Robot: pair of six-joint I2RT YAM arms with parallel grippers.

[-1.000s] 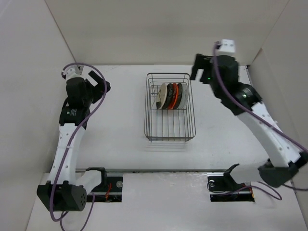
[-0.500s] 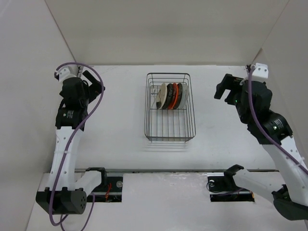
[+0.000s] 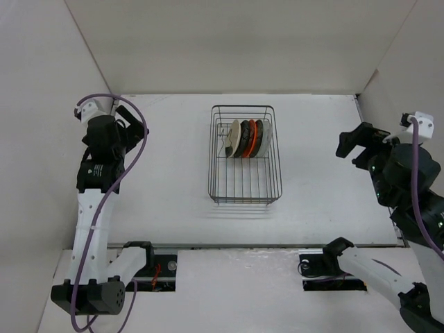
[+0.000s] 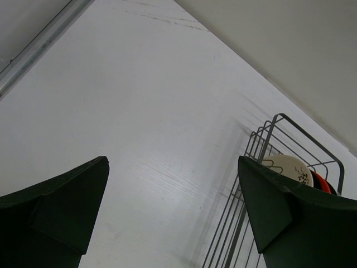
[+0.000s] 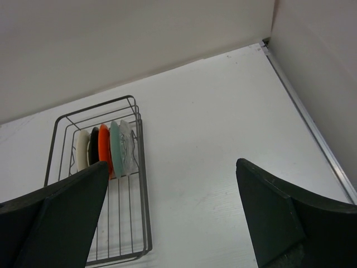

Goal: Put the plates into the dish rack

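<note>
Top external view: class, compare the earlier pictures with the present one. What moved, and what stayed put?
The right gripper swung away from the dish rack, rightward and toward the near edge. The left gripper drew slightly leftward. Both are open and empty. The dish rack and its plates stayed put.

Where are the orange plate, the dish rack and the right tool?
orange plate (image 5: 104, 146), right wrist view, its middle
dish rack (image 3: 245, 202), top external view, near rim
right tool (image 5: 172, 164), right wrist view, between fingertips
</note>
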